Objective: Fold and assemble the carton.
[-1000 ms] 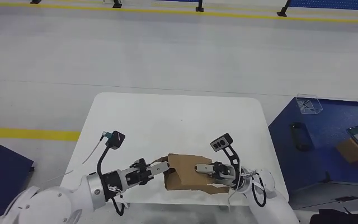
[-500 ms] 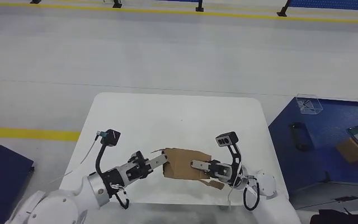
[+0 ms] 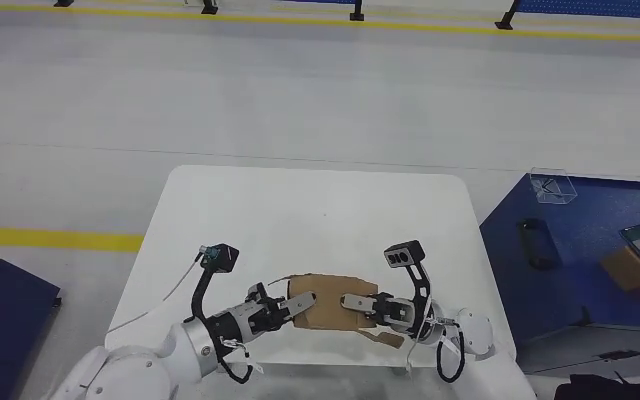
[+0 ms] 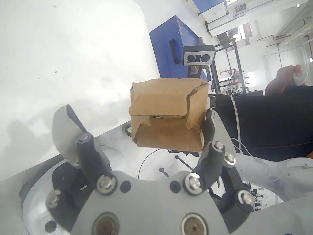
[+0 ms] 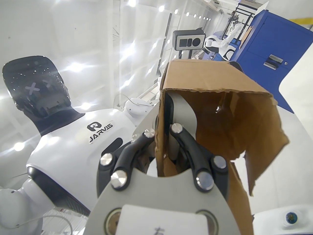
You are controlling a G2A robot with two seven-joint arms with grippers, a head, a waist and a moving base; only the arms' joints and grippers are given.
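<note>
Now the carton (image 3: 328, 298) looks about as big and boxy as a second ago, only turned a little. My left gripper (image 3: 300, 301) has slid in closer to its left end. My right gripper (image 3: 349, 300) has come a little to the left too. The carton sits between them, by the near edge of the white table (image 3: 300, 215). It is brown cardboard, rough and bent, with torn, ragged edges. Its left end has flaps folded shut. Its right end is open like a mouth, and a loose flap (image 3: 385, 336) hangs by the right arm. The left jaws stand wide apart and grip nothing, with one finger (image 4: 210, 128) touching the carton's side. The right jaws pinch tight on one carton wall, with one finger (image 5: 182, 108) inside the box.
</note>
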